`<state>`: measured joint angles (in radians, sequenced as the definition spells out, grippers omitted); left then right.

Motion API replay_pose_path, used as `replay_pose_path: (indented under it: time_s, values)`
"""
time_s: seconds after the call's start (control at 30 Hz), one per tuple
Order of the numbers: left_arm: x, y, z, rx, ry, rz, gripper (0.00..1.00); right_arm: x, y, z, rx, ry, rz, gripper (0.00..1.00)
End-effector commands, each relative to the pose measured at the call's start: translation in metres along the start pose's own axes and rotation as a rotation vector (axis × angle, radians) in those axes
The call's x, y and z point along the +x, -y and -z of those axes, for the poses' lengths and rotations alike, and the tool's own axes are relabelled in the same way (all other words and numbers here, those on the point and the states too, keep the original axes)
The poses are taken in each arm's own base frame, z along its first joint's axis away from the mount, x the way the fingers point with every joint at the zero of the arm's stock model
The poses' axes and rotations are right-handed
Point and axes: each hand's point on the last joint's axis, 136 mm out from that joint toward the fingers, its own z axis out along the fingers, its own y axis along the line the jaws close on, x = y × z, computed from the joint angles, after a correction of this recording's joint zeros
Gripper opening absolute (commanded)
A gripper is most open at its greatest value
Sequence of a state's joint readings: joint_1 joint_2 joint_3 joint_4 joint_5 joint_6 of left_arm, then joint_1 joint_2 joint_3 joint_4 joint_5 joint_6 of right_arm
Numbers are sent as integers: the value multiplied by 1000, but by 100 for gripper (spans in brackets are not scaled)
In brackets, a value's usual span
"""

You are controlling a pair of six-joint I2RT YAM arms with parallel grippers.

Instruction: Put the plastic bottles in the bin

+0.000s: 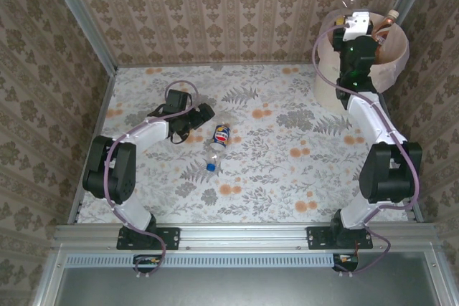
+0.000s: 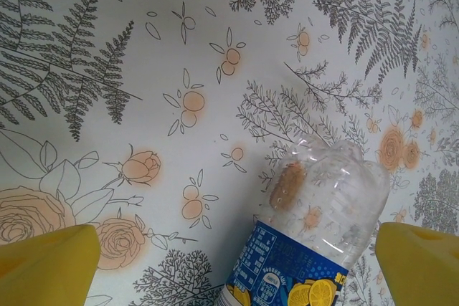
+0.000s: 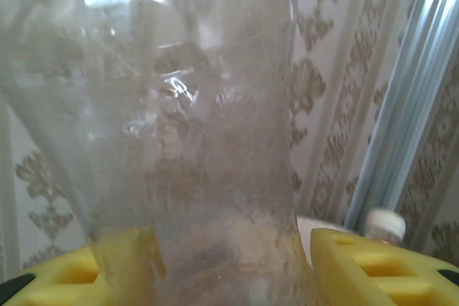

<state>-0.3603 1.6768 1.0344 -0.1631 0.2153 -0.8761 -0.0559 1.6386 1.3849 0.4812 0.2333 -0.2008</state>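
On the flowery table (image 1: 287, 177), about the middle: a small clear plastic bottle (image 2: 323, 213) with a blue label and yellow lemon pictures. Lying on its side, little blue cap (image 1: 211, 165) pointing toward the arm bases. Low over the table right by it, the left pincer (image 2: 231, 266). Yellow fingers (image 2: 50, 266) spread as wide as can be, one on each side of the bottle's bottom end. Not closed on it, holding nothing.

Looks empty, so probably very light and easy to knock or roll away. Thin walls, likely soft and squashy, and a bit slippery too. Best to pinch gently across the round middle at the label, not at the skinny neck.

Farther back, at the far right corner: the big round cream-white bin (image 1: 326, 84). Right above its open top, the right pincer (image 3: 222, 270), closed on a second clear plastic bottle (image 3: 186, 127) and squeezing it near one end. Already in the bin, another bottle, brown-orange with a whitish cap, poking up at the rim. Looks ready to drop the held one in.
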Motion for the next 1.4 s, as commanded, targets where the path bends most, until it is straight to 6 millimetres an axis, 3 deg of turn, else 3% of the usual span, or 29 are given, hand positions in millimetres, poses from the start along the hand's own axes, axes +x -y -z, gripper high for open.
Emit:
replay_pose_path:
  time_s: [0.0, 0.23, 0.4, 0.53, 0.73, 0.9, 1.0, 1.07, 1.2, 1.37]
  values:
    - [-3, 4, 6, 9, 23, 3, 100, 19, 17, 3, 18, -165, -2, 36]
    - [1, 1, -5, 4, -8, 17, 100, 74, 30, -4, 19, -450, 116, 39]
    - [0, 2, -7, 1, -7, 18, 100, 96, 17, -13, -47, -575, 73, 43]
    - [-1, 0, -6, -11, -6, 12, 100, 113, 21, -24, 2, -661, 67, 59]
    - [-3, 0, -7, -19, -3, 11, 100, 92, 18, -29, -25, -670, 17, 81]
    - [-2, -1, -11, -24, -14, 13, 100, 61, 2, -21, -145, -605, -101, 87]
    - [-1, -2, -14, -26, -24, 14, 100, 46, 4, -20, -177, -555, -220, 87]
    - [-1, -1, -16, -26, -29, 15, 100, 47, 6, -23, -159, -547, -214, 86]
    - [-1, -1, -18, -23, -35, 14, 100, 81, 25, -34, -25, -601, -139, 78]
    - [-1, -2, -16, -26, -30, 11, 100, 141, 16, -32, -54, -749, -33, 59]
